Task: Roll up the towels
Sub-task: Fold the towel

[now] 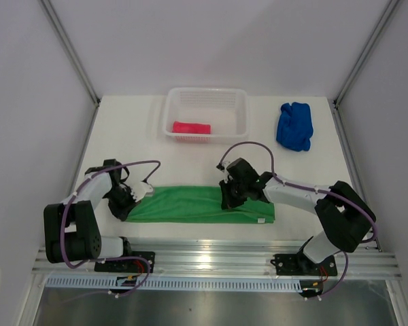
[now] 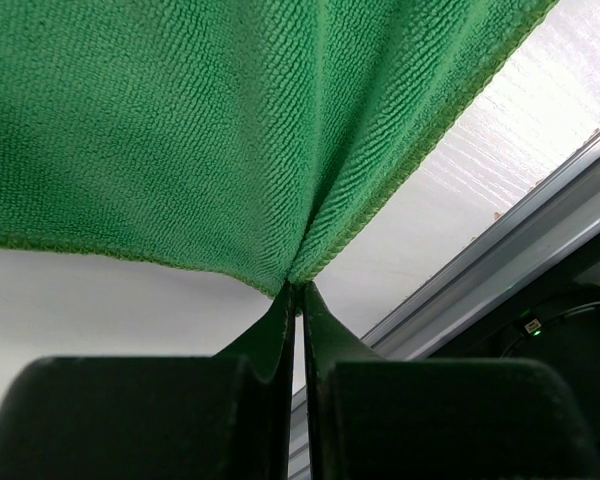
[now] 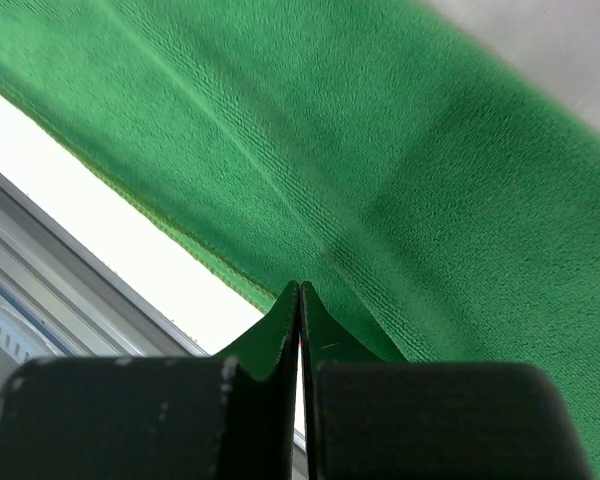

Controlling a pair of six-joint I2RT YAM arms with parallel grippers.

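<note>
When you look down from the top camera, the green towel (image 1: pixel 190 204) lies in a long flat strip across the near part of the white table (image 1: pixel 136 129), just behind the metal rail (image 1: pixel 211 258). The left gripper (image 1: pixel 137 193) is at the left end of the strip. The right gripper (image 1: pixel 228 197) is on the strip a bit right of the middle, so a piece of cloth sticks out past it to the right. The pink towel (image 1: pixel 191 128) is rolled up and lies inside the white basket (image 1: pixel 171 102) at the back of the table. The blue towel (image 1: pixel 294 126) sits in a crumpled heap to the right of the basket, not touching it, and well apart from the green towel. In the left wrist camera, the two dark fingers (image 2: pixel 275 330) of the left gripper are pressed together and pinch a corner of the green towel (image 2: pixel 200 120) at their tips. The cloth spreads out from that pinch like a fan. White table (image 2: pixel 100 300) shows under it, and the metal rail (image 2: pixel 500 250) runs along the right side. In the right wrist camera, the right gripper's fingers (image 3: pixel 278 330) are pressed together as well, with their tips at the near edge of the green towel (image 3: pixel 380 180). A crease in the cloth passes to the right of the tips, and the cloth lies flat under them, not pinched. A strip of white table (image 3: pixel 130 240) shows to the left of the towel.
</note>
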